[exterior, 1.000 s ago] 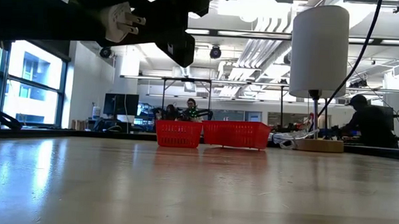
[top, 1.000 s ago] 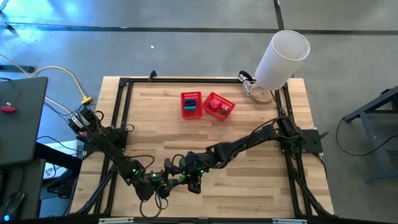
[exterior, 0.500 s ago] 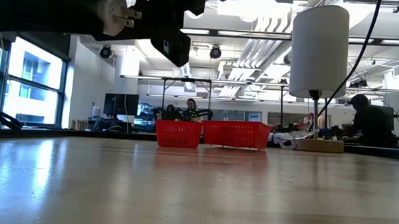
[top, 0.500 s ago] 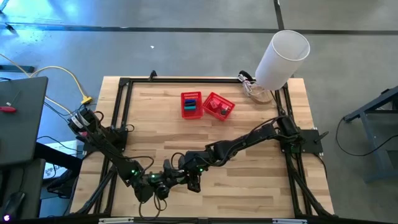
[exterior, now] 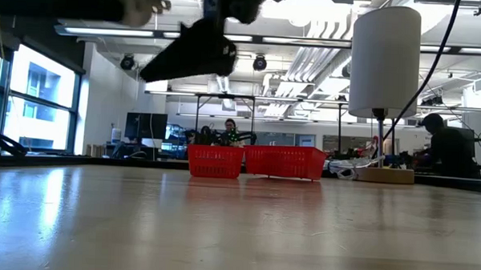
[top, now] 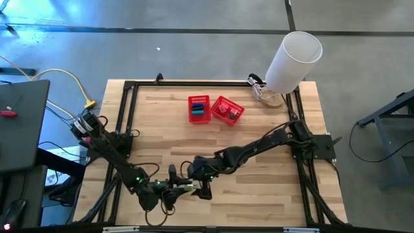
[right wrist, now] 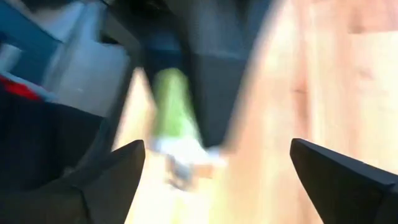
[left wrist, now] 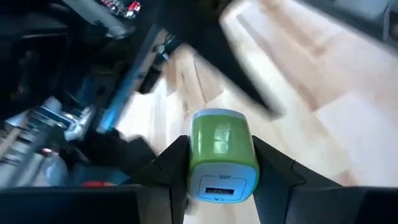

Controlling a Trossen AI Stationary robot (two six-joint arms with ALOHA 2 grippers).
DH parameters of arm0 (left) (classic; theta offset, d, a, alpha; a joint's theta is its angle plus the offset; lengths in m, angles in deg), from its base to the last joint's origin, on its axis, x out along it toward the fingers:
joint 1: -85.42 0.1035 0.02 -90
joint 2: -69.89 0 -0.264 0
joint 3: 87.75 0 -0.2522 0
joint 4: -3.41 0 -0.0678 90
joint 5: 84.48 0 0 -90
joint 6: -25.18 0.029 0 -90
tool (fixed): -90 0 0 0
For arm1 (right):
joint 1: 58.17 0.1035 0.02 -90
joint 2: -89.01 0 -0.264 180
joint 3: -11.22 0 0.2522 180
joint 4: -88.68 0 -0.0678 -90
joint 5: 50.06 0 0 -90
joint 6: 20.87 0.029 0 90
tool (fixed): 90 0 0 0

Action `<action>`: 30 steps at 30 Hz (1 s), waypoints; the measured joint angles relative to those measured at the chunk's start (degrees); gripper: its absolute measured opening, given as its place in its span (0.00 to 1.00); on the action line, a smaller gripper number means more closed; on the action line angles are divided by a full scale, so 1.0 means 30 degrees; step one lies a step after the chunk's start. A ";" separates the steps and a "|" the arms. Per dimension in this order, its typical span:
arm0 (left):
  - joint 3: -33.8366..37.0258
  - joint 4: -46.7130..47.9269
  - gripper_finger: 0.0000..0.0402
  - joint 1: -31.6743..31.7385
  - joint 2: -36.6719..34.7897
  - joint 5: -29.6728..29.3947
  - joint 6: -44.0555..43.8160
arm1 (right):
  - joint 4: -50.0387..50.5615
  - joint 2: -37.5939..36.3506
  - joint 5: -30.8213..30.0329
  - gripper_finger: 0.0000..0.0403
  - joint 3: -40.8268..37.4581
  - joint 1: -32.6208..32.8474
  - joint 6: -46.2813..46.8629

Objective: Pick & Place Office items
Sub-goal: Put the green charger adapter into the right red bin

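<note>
A small green and white charger plug (left wrist: 222,152) hangs above the near part of the table, between my two grippers (top: 187,186). My left gripper (left wrist: 222,171) is shut on it, reaching in from the table's left. In the low view its prongs (exterior: 159,3) point toward the right. My right gripper (right wrist: 221,177) stands open just to the charger's right (right wrist: 174,115), touching nothing. Two red mesh baskets (top: 199,109) (top: 227,110) with small items in them stand on the far middle of the table. My left gripper pinches the charger's green body (left wrist: 198,163) between its two fingers (left wrist: 171,169), one on each of two opposite sides. The fingers come in about level from the table's left. The charger is lifted clear of the table, its port end toward the wrist.
A big white cylinder (top: 294,61) stands on a stand at the far right corner. A black frame (top: 129,116) runs round the table's edges. Bare wood (top: 259,188) lies near and right of the grippers. People sit in the room behind.
My left gripper has taken hold of the charger. My right gripper has opened and let go of it. The charger has stayed lifted above the near part of the table, now in the left gripper alone.
</note>
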 joint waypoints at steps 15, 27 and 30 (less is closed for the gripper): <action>0.0022 -0.1142 0.30 0.0155 -0.0463 0.0647 -0.5053 | 0.4693 -0.3040 -1.1753 0.90 0.0022 0.3106 -0.1689; 0.0007 -0.2004 0.30 0.2240 -0.3033 0.5977 -1.3804 | 0.6267 -0.3186 -1.6907 0.90 0.0007 0.5786 -0.2780; 0.0007 -0.2001 0.30 0.3134 -0.3434 0.7645 -1.6505 | 0.5569 -0.3186 -1.5427 0.90 0.0007 0.5792 -0.3056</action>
